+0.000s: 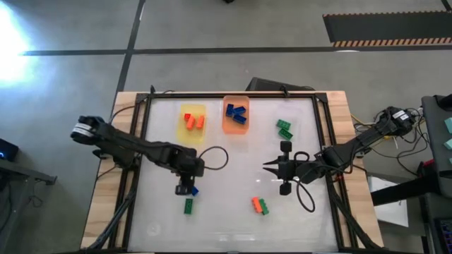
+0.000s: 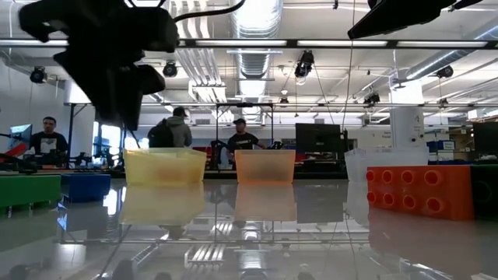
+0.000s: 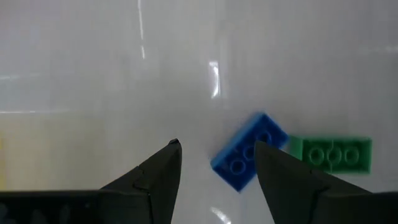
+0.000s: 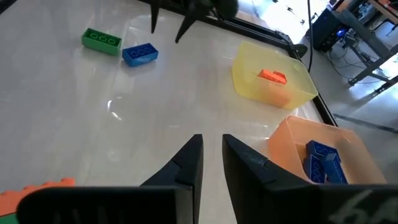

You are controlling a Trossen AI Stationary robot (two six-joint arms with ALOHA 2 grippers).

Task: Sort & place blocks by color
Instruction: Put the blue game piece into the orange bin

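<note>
- Translucent yellow tray (image 1: 193, 121) sat at the far side of the worktop (image 1: 233, 219) and held three orange blocks (image 1: 194, 121).
- Orange tray (image 1: 236, 116), just beside the yellow one, held blue blocks (image 1: 236, 112); two or three, I could not tell which.
- Two green blocks (image 1: 284, 128) lay touching each other in a clear tray, to the right of the orange tray.
- One orange block (image 1: 256, 204) and one green block (image 1: 263, 207) lay side by side, touching, near the front of the worktop.
- One blue block (image 3: 249, 150) and one green block (image 3: 331, 154) lay close together at front left.
- Left gripper (image 3: 216, 155) hung low over that blue block, jaws spread apart and holding nothing, with one finger overlapping the block's edge in the wrist view.
- Right gripper (image 4: 211, 144) hovered above the worktop right of centre, jaws nearly closed with a narrow gap, nothing between them.
- Three people (image 2: 177, 128) showed in the room beyond the worktop.
</note>
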